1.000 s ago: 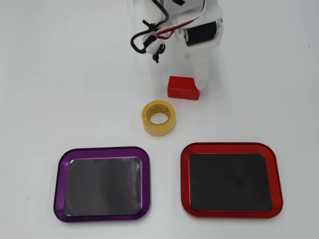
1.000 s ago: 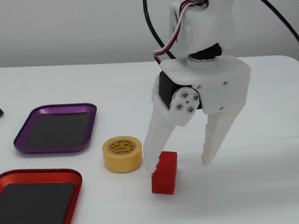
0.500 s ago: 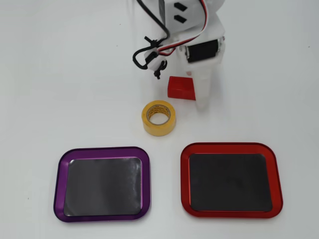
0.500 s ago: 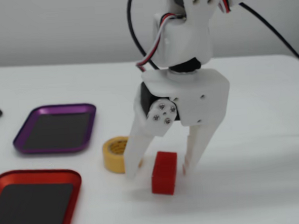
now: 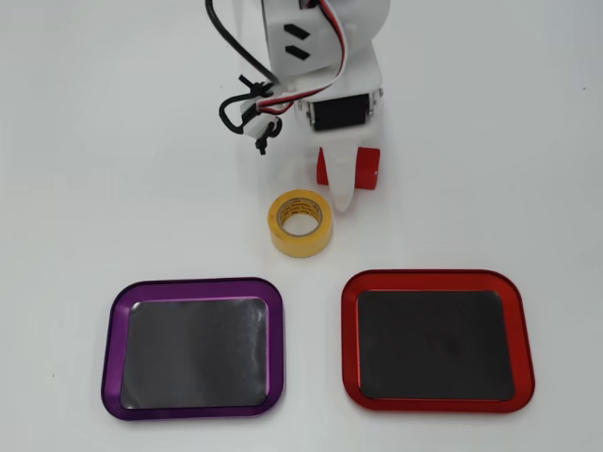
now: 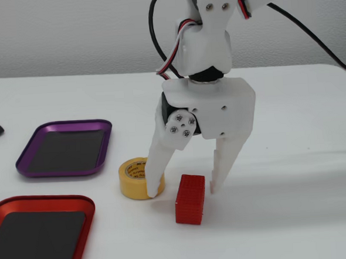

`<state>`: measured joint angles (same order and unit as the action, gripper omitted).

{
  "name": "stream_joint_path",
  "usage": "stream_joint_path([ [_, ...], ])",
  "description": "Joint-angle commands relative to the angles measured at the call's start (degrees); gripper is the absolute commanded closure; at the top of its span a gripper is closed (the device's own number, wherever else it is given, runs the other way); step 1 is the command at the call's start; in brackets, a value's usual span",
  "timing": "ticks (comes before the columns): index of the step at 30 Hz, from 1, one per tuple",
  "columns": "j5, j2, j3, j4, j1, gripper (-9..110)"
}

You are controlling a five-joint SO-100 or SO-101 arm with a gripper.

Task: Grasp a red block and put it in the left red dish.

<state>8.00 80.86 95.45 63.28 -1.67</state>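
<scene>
Overhead view: one red block lies upper centre of the frame, long axis left-right, its middle hidden under a white finger of the gripper. One yellow tape roll sits just below-left of it. Lower frame: one red dish right, one purple dish left.

Fixed view: the block stands on the table between the gripper's part-open jaws, unheld, the tape roll beside the left finger.

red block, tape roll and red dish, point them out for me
red block (image 6: 190,199), fixed view, on its ribbed front face
tape roll (image 5: 301,222), overhead view, on its yellow top ring
red dish (image 5: 436,279), overhead view, on its far rim
</scene>
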Motion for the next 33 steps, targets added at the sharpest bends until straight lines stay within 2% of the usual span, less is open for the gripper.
stream_joint_path([
  [1, 0.26, 0.44, 1.23, -1.67, -0.62, 82],
  [9, 0.35, 0.44, 6.94, -6.24, -0.70, 93],
  [12, 0.35, 1.05, 6.42, -5.71, -0.70, 102],
  [17, 2.46, 2.90, 4.04, -5.27, -0.97, 102],
  [23, 4.83, 16.08, 2.29, -6.06, -2.11, 102],
  [33, 8.88, 34.80, 2.72, -22.32, -11.51, 102],
])
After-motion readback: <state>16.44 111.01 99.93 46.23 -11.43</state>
